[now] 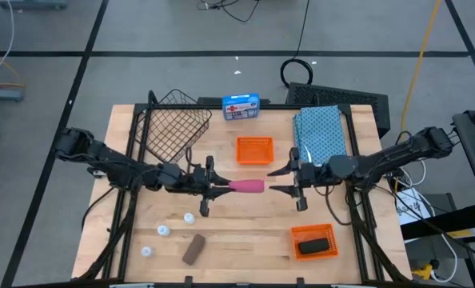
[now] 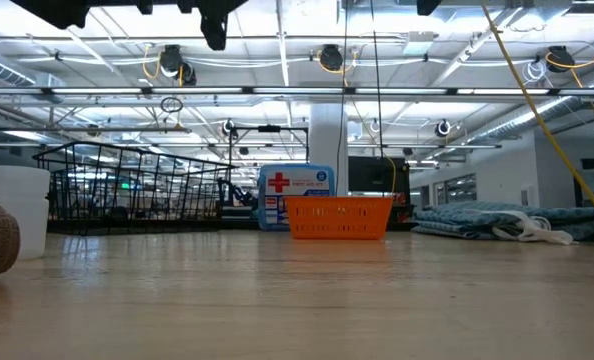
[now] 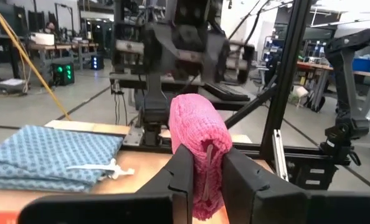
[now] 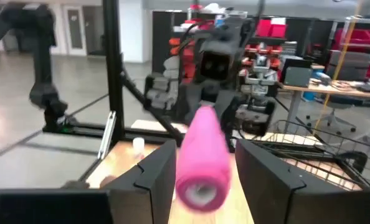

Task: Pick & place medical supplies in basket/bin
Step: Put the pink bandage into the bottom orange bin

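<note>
A pink roll (image 1: 248,186) hangs level above the table's middle, with my left gripper (image 1: 225,189) shut on its left end. My right gripper (image 1: 274,181) stands open just right of the roll. Its fingers (image 4: 149,177) flank the roll's free end (image 4: 200,186) with a gap on each side. The wire basket (image 1: 169,128) stands at the far left. A brown roll (image 1: 193,250) and three white vials (image 1: 164,230) lie near the front left. A black roll (image 1: 315,245) lies in an orange tray. The teal cloth (image 1: 321,136) lies at the far right. My left gripper pinches the pink roll's left end (image 3: 205,163) between its two fingers (image 3: 180,177). The fingers come level from the table's left and lie along the roll. The roll sticks out level toward my right gripper, clear of the table.
A blue first-aid box (image 1: 241,106) stands at the far edge, with an empty orange tray (image 1: 254,150) in front of it. A second orange tray (image 1: 292,238) sits at the front right. Bare wood lies below the roll and between the trays.
</note>
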Controlling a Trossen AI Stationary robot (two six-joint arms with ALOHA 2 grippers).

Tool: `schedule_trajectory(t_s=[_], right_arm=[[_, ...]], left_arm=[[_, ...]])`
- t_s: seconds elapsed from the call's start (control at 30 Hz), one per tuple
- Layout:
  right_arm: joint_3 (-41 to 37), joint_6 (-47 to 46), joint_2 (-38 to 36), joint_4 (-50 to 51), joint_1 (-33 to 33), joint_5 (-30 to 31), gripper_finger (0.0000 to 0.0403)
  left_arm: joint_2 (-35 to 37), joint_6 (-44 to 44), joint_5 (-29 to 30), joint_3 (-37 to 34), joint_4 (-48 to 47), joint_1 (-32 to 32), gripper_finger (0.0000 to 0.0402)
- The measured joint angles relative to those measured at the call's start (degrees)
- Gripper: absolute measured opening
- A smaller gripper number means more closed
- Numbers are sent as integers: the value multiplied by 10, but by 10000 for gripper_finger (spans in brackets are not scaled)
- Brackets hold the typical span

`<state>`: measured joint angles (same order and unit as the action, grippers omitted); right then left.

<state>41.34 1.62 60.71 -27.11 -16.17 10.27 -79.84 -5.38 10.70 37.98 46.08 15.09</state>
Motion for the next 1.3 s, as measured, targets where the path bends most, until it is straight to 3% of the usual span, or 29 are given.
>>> schedule_trajectory(t_s=[0.1,0.23,0.6,0.9,1.3], right_arm=[[25,-8,-10,43,1,19,158],[104,-10,10,182,0,19,169],[368,-40,182,582,1,19,259],[393,-42,273,662,7,15,260],[393,-74,256,681,11,14,237]], left_arm=[[-30,-9,-2,0,19,0,56],[-79,-10,-2,25,24,-4,50],[-154,-9,-53,93,3,-29,52],[-154,-10,-58,98,-15,-36,55],[-153,-15,-55,99,-17,-36,54]])
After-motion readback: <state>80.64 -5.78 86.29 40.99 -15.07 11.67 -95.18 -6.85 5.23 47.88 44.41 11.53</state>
